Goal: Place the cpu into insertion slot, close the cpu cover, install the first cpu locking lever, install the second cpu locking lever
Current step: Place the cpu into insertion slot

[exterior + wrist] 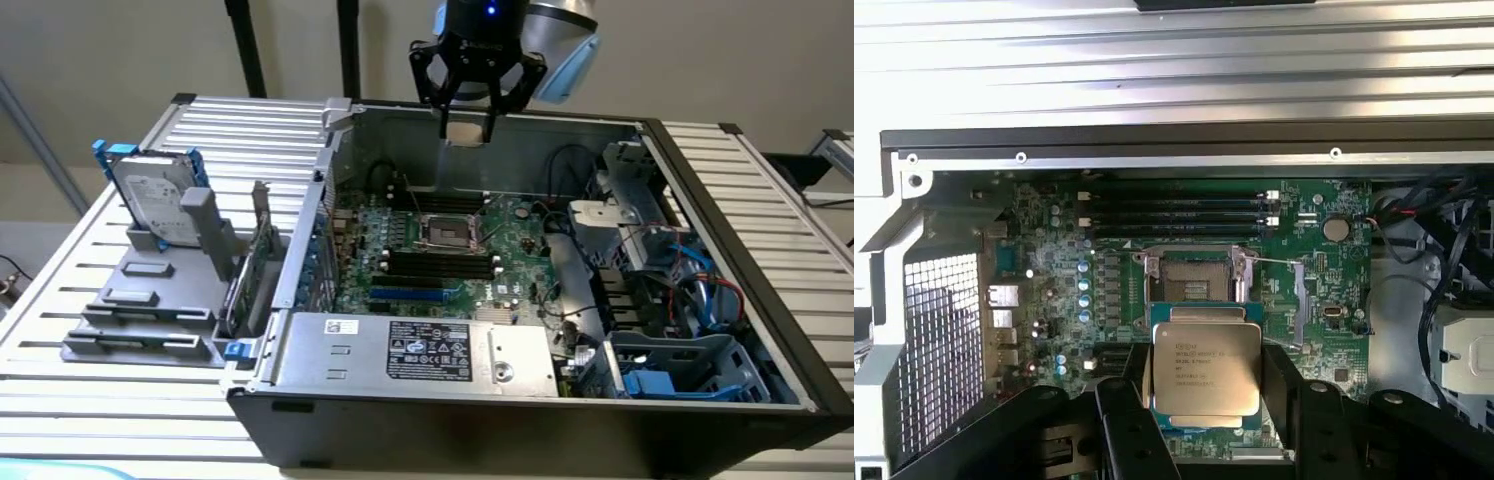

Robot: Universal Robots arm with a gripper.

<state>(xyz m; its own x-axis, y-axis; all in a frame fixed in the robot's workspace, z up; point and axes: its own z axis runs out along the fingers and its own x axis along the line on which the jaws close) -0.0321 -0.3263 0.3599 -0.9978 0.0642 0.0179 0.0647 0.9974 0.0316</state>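
My gripper hangs high over the green board in the open computer case, shut on the cpu, a pale silvery square chip. In the wrist view the cpu sits flat between the two black fingers, its printed top facing the camera. The insertion slot lies well below on the green board, its dark centre uncovered. The cpu cover appears swung up at the slot's far edge. A thin locking lever sticks out beside the slot.
Long black memory sockets lie just in front of the slot. The grey labelled power-supply box fills the case front. Cables and drive bays crowd the exterior view's right. A hard drive stands in a grey rack outside.
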